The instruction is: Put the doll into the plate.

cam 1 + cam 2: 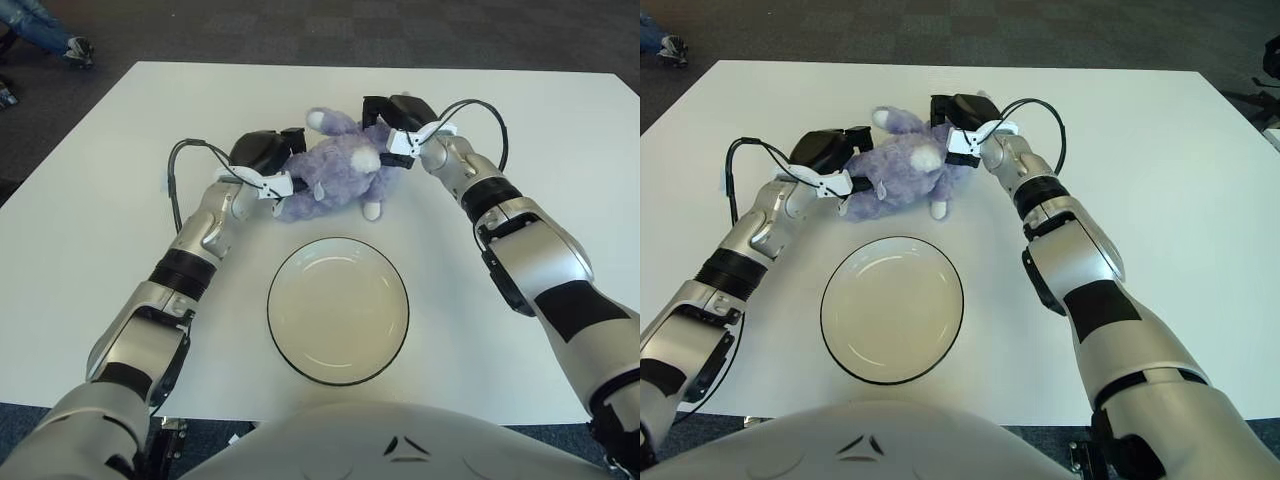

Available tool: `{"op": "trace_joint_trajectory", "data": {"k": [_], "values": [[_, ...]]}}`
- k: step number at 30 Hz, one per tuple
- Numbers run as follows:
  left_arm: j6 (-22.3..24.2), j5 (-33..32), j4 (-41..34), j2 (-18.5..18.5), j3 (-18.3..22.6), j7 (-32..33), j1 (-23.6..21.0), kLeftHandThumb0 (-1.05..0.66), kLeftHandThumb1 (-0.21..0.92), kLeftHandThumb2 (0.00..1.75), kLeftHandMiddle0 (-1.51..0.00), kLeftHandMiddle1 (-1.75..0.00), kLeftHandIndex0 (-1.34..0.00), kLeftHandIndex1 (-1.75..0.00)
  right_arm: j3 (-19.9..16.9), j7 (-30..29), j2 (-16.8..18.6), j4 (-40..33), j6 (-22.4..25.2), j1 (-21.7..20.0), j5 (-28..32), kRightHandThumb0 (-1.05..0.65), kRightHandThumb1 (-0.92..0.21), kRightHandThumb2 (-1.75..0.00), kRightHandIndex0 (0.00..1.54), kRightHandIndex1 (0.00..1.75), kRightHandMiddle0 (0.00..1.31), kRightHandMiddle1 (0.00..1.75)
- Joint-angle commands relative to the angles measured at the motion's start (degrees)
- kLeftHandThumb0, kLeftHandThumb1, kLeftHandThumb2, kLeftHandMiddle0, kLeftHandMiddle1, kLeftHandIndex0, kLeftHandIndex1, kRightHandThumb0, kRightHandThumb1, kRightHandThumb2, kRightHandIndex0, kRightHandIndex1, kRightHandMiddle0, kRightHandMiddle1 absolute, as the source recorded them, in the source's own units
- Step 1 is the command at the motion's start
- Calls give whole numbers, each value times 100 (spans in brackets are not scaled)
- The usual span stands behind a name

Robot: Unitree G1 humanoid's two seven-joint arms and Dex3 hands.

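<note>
Left hand [268, 160]: fingers pressed against the doll's [335, 172] left end.
Right hand [398, 125]: clamped on its right end.
Doll: long axis across, squeezed between both hands, beyond the plate [283, 340].
Surface [120, 130]: carries both.

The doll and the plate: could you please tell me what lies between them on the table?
Nothing; only a bare strip of white table separates the purple doll, held between the left hand and right hand, from the plate in both eye views.

Both robot hands [262, 160] [398, 120] forward, clamped inward.
</note>
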Motion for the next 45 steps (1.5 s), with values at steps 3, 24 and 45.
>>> {"op": "trace_joint_trajectory", "data": {"k": [3,24,45], "values": [[-51,-31,76,57,84,162,-104,-1,33,111,-67,-135,-67,-156,-154,114,-82,-206,246,151,154,0,6,-164,95,146,71,175],[13,-57,-90,39,285,518,-160,-1,29,120,-65,-154,-67,-149,-506,-3,-227,-872,244,452,384,0,8,-169,95,154,71,174],[-87,-297,-610,14,613,642,-76,-2,18,136,-71,-174,-70,-138,-748,248,-366,-1920,501,716,508,0,8,-171,94,162,69,173]]}}
